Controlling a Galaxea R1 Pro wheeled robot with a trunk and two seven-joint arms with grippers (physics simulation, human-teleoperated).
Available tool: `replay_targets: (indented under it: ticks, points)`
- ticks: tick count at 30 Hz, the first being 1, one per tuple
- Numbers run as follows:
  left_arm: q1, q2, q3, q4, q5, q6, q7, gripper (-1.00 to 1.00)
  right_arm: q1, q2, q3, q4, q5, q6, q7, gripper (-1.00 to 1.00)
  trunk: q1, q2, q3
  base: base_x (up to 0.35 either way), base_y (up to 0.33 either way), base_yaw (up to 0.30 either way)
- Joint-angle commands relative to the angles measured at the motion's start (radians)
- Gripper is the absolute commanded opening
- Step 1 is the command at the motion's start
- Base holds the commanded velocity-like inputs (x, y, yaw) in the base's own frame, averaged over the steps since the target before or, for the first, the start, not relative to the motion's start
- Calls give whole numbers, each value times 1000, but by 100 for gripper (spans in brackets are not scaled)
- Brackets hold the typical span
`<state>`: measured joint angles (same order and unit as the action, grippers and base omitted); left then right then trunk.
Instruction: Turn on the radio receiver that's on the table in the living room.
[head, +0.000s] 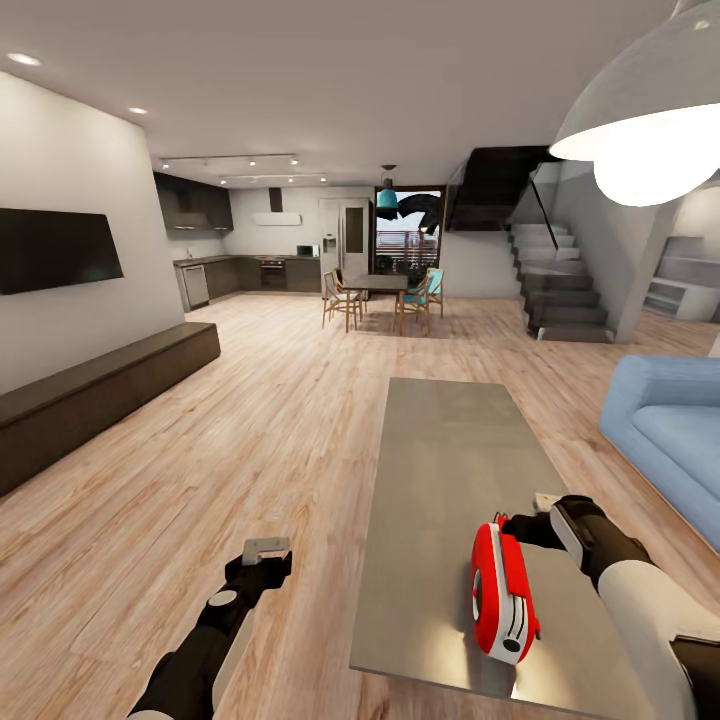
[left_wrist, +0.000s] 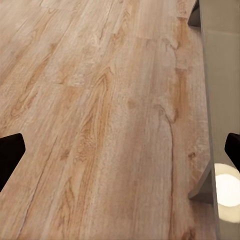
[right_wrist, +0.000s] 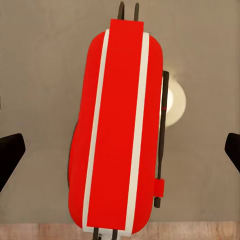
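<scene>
I am holding the right gripper (head: 520, 522) just above the radio receiver (head: 503, 592), fingers spread wide: in the right wrist view the two dark fingertips (right_wrist: 11, 155) are sitting at either side of the frame with the receiver (right_wrist: 117, 132) between them, apart from both. The receiver is lying on the table (head: 445, 470), its red band and white trim facing up, thin handle running along one side. It is resting close to the table's near edge; wood floor is showing just past that end of it in the right wrist view. Beyond the gripper, the grey top is stretching away bare.

My left gripper (head: 266, 552) is hanging over the wood floor (head: 250, 420), off the table's long edge, fingers (left_wrist: 10, 155) apart with nothing between them. The table edge (left_wrist: 222, 90) is running just beside it.

Further out: a blue sofa (head: 665, 430) past the table on the right gripper's side, a low dark bench (head: 100, 390) under a wall screen (head: 55, 248) on the left's, and a dining table (head: 385, 285) with chairs, a kitchen and stairs (head: 560, 285) far ahead.
</scene>
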<state>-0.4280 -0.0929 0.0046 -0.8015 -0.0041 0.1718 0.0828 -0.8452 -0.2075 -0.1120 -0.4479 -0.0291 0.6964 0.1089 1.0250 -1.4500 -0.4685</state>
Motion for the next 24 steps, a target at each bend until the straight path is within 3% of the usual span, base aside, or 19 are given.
replay_targets:
  ticks: [1, 24]
  points:
    - [0, 0, 0, 0, 0, 0, 0, 100, 0, 1, 1, 0, 0, 0, 0, 100, 0, 0, 0, 0, 0, 0]
    - [0, -13, -2, -1, -1, 4, -23, 100, 0, 15, 7, 0, 3, 1, -1, 100, 4, -7, -3, 0, 0, 0]
